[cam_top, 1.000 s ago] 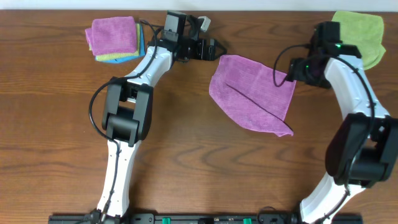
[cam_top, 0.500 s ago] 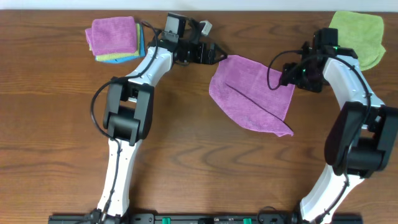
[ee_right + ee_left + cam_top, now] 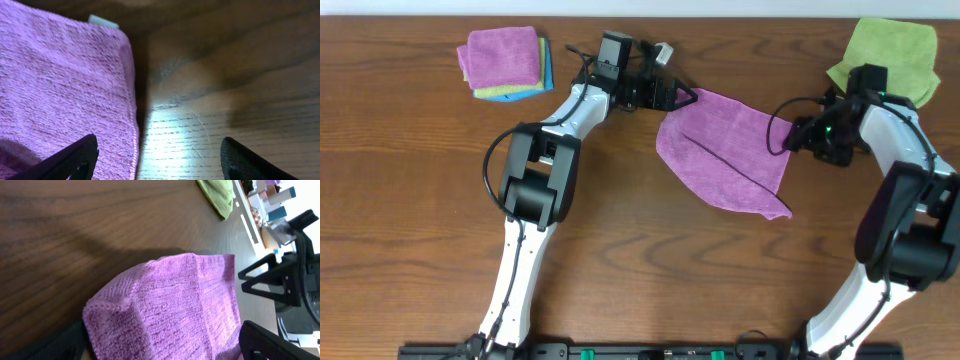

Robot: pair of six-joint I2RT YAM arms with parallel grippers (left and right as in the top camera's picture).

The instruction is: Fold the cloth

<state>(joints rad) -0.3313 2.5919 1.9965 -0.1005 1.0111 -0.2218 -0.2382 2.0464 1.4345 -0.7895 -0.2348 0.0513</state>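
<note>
Overhead: my left gripper (image 3: 684,96) has moved right since a second ago and now sits at the cloth's (image 3: 725,150) top-left corner. My right gripper (image 3: 798,135) has come down and still sits at the cloth's right edge. The cloth itself is unchanged: mid-table (image 3: 620,250) between my arms, lying flat with a dark diagonal crease. The stack of folded cloths (image 3: 505,60) at top left and the lime-green cloth (image 3: 890,50) at top right are also unchanged.

Pose: my left arm runs up from the near edge, elbow bent, with the forearm angled up and right and the wrist pointing right. My right arm comes up the right side, with the wrist turned left toward the cloth.

Left wrist: my jaws are spread wide. The humped cloth corner (image 3: 165,305) lies between the fingers (image 3: 270,340), but nothing is pinched. The green cloth shows far off at the top.

Right wrist: my jaws are spread here too, gripping nothing. One finger (image 3: 65,160) is over the cloth's edge and the other is over bare wood. The white tag (image 3: 103,21) sticks out at the cloth's far corner.
</note>
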